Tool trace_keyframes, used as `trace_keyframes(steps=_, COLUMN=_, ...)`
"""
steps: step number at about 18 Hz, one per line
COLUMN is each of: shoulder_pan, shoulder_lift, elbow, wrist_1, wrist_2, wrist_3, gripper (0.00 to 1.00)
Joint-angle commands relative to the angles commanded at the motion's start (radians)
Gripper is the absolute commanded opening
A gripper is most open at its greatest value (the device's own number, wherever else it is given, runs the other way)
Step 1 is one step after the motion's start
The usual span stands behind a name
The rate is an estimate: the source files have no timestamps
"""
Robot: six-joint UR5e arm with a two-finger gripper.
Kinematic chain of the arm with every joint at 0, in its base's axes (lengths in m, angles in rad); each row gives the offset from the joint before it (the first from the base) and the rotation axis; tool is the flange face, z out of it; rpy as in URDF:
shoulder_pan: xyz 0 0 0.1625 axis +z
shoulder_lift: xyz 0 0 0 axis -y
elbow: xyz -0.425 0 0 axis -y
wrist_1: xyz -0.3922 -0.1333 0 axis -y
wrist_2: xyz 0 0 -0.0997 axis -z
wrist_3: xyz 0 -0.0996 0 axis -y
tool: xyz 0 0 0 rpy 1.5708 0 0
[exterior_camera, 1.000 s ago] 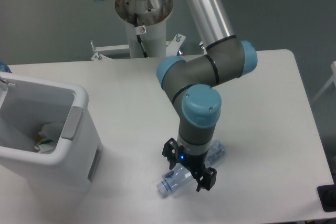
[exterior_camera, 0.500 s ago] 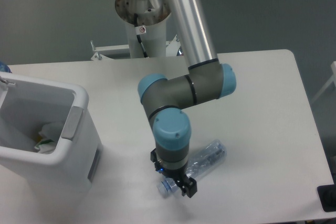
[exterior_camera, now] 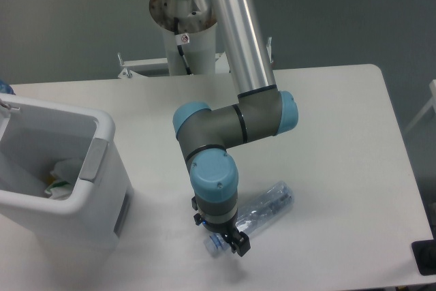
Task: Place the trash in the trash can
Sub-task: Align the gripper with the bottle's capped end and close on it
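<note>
the arm is reaching down over the front of the table [exterior_camera: 340,100], and the gripper [exterior_camera: 228,241] is sitting right at the cap end of the bottle [exterior_camera: 266,206], which is lying on its side on the bare tabletop, well apart from the bin [exterior_camera: 102,168] at the left. from this angle the wrist is blocking most of the fingers, so whether they are parted, closed or clamped on the bottle neck is something i cannot tell; one dark finger is showing just right of the pale blue cap [exterior_camera: 216,243], and that is about all. over in the bin, something white and crumpled is lying at the bottom, the tissue [exterior_camera: 65,170] by the look of it, with a bit of coloured scrap beside it. so the judgement here: one piece of trash is looking done, the bottle is looking like the piece left. it is not lifted, its body is resting flat on the table. what remains is a firm hold, a lift, a carry across to the left and a drop inside the rim.
</note>
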Motion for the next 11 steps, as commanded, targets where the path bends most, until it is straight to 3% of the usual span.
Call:
trace_keyframes(steps=6, shoulder_pan=-0.017, shoulder_lift=-0.031, elbow=0.015, wrist_1=0.006, wrist_2=0.091, wrist_3=-0.002, gripper=0.98)
trace_keyframes(steps=11, shoulder_pan=-0.017, shoulder_lift=-0.029, elbow=0.02, wrist_1=0.006, wrist_2=0.08, wrist_3=-0.014, gripper=0.56)
